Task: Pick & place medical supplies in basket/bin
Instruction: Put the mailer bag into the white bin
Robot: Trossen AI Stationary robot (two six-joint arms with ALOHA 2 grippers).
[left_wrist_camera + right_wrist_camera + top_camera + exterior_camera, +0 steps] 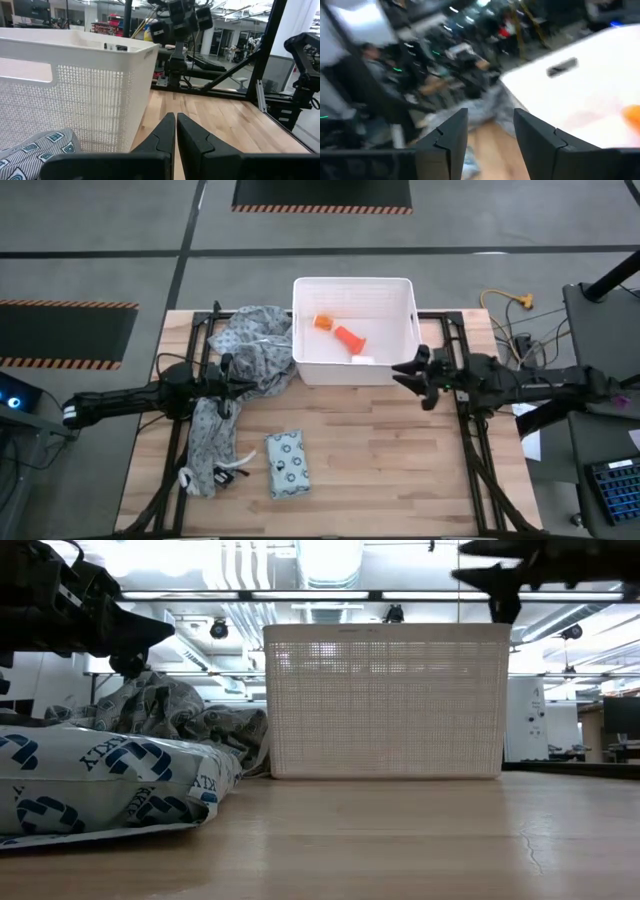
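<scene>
Two orange pieces (340,332) already lie in the bin (354,370); the packet (287,464) waits at seven o'clock. Low view: bin upright. Wrist views: left gripper (175,131) pinched empty, right gripper (490,132) spread, likely just unloaded.

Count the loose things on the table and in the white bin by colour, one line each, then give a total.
Orange pieces in the bin: 2
White piece in the bin: 1
Pale-green packet on the table: 1
Grey patterned cloth on the table: 1
Total: 5
</scene>
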